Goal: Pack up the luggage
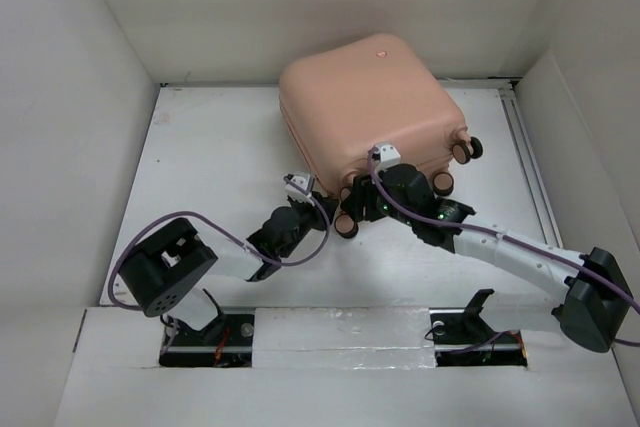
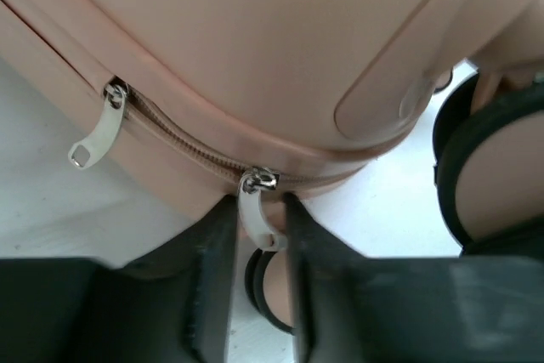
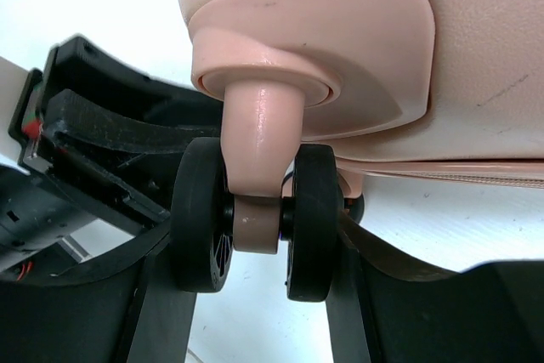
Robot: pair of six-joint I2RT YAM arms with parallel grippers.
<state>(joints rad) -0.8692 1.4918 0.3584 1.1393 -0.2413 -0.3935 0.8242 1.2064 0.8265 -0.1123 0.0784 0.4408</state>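
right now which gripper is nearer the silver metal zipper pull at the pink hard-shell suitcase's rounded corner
Left. The left gripper straddles the silver zipper pull; the right gripper holds a black twin wheel further along the pink suitcase.

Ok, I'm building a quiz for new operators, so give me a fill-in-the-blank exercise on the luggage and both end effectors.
The luggage lies with its shell ___.
The left end effector has a metal zipper ___ between its fingers.
The right end effector straddles a black twin ___ of the luggage.
Missing words: closed; pull; wheel.
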